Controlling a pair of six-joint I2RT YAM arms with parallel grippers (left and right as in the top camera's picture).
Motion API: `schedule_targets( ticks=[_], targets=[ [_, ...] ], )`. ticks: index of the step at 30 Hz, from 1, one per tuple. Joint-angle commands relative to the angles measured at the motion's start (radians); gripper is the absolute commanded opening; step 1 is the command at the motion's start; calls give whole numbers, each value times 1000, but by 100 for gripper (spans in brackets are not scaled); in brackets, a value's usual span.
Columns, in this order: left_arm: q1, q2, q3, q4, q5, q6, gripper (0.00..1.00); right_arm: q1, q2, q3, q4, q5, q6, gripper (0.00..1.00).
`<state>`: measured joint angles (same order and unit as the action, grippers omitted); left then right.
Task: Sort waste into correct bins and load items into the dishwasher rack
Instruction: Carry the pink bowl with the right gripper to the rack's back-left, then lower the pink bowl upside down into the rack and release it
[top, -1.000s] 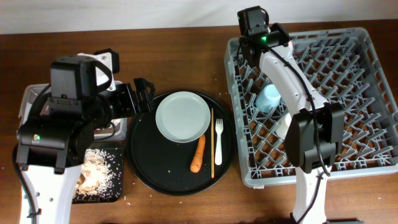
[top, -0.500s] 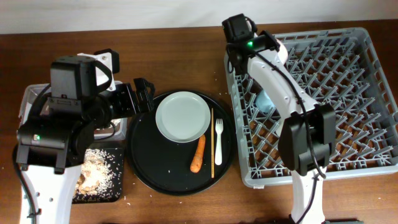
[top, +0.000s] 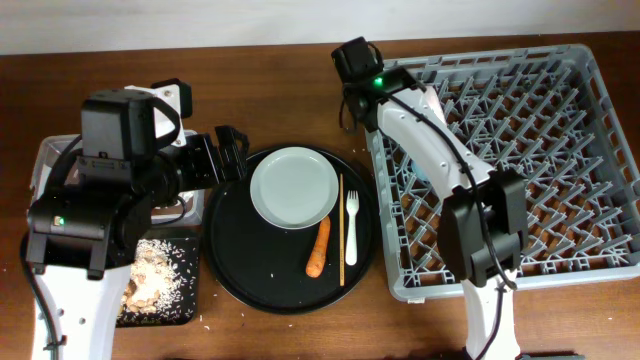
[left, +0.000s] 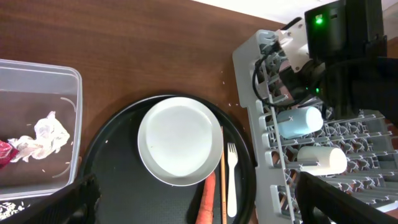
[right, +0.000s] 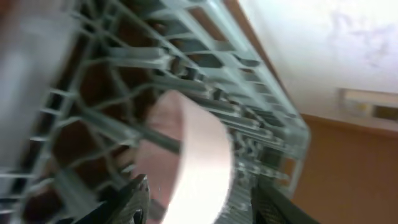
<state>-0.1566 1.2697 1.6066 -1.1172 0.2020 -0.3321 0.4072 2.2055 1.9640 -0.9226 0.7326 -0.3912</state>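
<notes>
My left gripper (top: 238, 150) hangs open over the back left rim of the round tray, its fingers (left: 84, 200) wide apart with nothing between them. On that tray lie the pale grey-green plate (top: 293, 187), the orange carrot (top: 318, 247), the chopsticks (top: 341, 230) and the white fork (top: 351, 228). My right gripper (right: 202, 200) is at the rack's (top: 590, 150) back left corner. Its fingers (right: 134, 199) stand apart on either side of a white curved rim (right: 199, 158), apparently the bowl, blurred. A light blue cup (left: 300, 122) and a white cup (left: 322, 160) lie in the rack.
The round black tray (top: 240, 265) sits between the arms. The clear tub (left: 37, 71) at the left holds white tissue (left: 46, 134) and a red wrapper (left: 5, 152). A shallow black tray (top: 185, 300) at the front left holds rice scraps (top: 150, 270).
The right wrist has swung left along the rack's back edge to its back left corner, and its jaws have spread apart. The left arm has not moved.
</notes>
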Motion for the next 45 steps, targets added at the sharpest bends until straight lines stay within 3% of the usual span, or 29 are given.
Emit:
schedule_targets(
  ticks=[1,8,10,14,20,32,45],
  targets=[
    [3,0,12,0,-7,11,99,2,-117,-4,-10,-153,86,52],
    [3,0,12,0,-7,12,99,-164,-322,-3,-47,-512,259,50],
    [3,0,12,0,-8,11,99,-241,-348,-3,-61,-596,304,41],
    [3,0,12,0,-8,11,99,-401,-335,-11,-114,-784,360,4],
    [3,0,12,0,-7,11,99,-507,-229,-81,-118,-1066,359,4],
    [3,0,12,0,-7,11,99,-398,-135,-102,-95,-1065,355,4],
    [3,0,12,-2,-8,11,99,-447,-152,-29,-100,-1034,356,4]
  ],
)
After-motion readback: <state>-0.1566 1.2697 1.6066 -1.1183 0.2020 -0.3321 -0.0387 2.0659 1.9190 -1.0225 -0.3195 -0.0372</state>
